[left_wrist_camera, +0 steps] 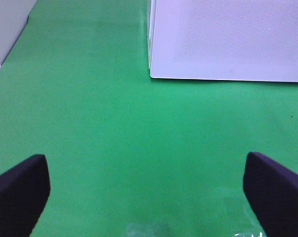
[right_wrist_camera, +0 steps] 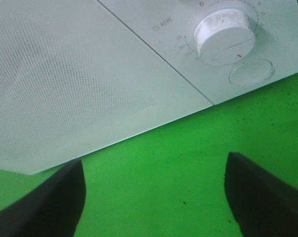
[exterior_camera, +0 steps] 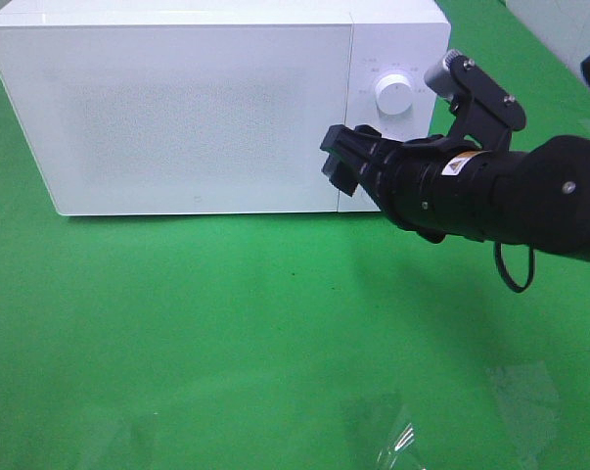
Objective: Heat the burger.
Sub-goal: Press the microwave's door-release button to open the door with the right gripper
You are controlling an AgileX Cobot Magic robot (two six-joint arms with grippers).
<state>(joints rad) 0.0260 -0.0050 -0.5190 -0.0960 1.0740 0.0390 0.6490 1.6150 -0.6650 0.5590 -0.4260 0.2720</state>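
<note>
The right claw [exterior_camera: 337, 163] gapes empty before the closed microwave [exterior_camera: 197, 108]; left claw [left_wrist_camera: 146, 197] likewise open.

This looks like a robotics lab test bench, not a lived-in kitchen. A white box-shaped microwave oven [exterior_camera: 197, 108] with a round white timer dial [exterior_camera: 390, 95] stands on a flat surface covered in a bright green cloth [exterior_camera: 226, 333], a plain, uniform backdrop instead of a worktop. A black jointed robot arm [exterior_camera: 529, 191] with a loose black cable loop [exterior_camera: 515, 269] reaches over the cloth in front of the oven. A plain pale wall [left_wrist_camera: 8, 24] borders the green surface.
</note>
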